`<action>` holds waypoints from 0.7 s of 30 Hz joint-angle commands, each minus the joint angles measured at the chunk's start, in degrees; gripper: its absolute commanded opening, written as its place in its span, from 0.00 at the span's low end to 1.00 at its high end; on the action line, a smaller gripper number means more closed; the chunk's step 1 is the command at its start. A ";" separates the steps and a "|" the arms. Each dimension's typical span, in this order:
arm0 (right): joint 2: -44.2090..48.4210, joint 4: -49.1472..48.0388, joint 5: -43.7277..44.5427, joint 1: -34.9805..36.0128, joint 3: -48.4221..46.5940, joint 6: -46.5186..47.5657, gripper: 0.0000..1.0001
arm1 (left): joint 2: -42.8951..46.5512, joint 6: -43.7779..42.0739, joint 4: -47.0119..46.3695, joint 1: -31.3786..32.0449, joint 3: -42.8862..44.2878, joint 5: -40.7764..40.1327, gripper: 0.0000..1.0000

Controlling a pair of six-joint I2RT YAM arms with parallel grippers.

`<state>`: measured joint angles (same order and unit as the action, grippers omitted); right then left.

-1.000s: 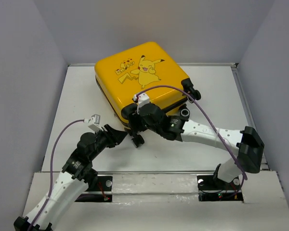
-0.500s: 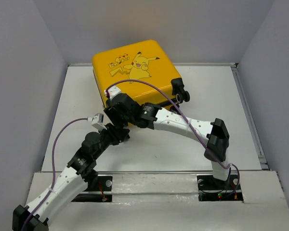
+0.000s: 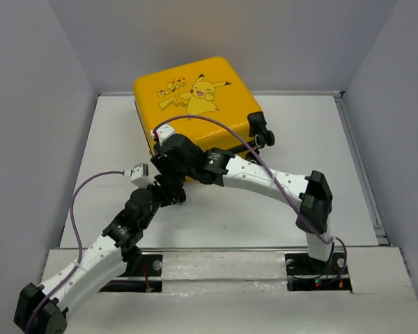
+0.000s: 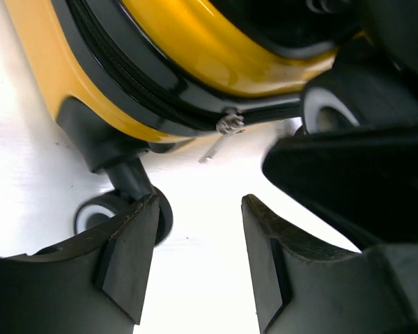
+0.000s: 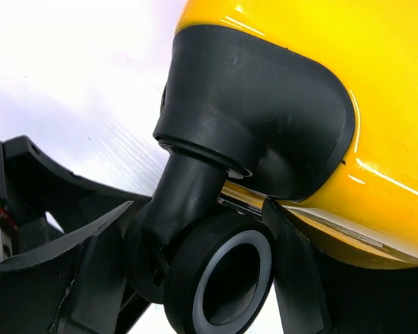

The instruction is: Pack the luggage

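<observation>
At the near edge of the white worktop two white-and-black arms rise from their bases. The left arm, trailing a purple cable, reaches up and rightward to the near left corner of the small yellow hard-shell suitcase. The left arm's jaws stand partly apart and hold nothing: in the left wrist view only bare worktop shows between the two black fingers. Just beside the finger at the left of that view sits a black swivel caster with a pale hub, under the yellow shell. Beyond it a small silver zip pull hangs from the black zip band between the two shell halves.

The right arm stretches from the right across the worktop to the same corner, so both wrists sit close together there. The right arm's jaws are set wide around a black caster wheel with a grey hub. The right arm's fingers lie against the wheel and its stem on either side, gripping it. The stem goes up into a rounded black housing on the yellow corner.

The suitcase lies flat on the far, left-of-centre part of the worktop, its halves shut together and its cartoon character print facing up. Another pair of black wheels sticks out at its right corner. Plain grey walls enclose the worktop on three sides.
</observation>
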<state>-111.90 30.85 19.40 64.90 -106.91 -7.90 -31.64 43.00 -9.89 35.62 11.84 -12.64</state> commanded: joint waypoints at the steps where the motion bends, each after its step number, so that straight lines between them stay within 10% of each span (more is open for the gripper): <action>1: 8.71 -11.60 -0.06 0.49 1.61 0.43 0.07 | -5.34 -3.01 -13.54 0.42 0.73 -2.30 0.62; 21: 10.73 -16.34 -4.63 0.49 8.21 -2.47 0.07 | -17.23 -3.20 -38.09 0.51 0.38 5.96 0.52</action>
<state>-105.86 29.04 20.62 63.79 -97.58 -8.10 -48.88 38.52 -31.68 35.62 11.07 -9.58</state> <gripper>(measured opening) 0.750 0.522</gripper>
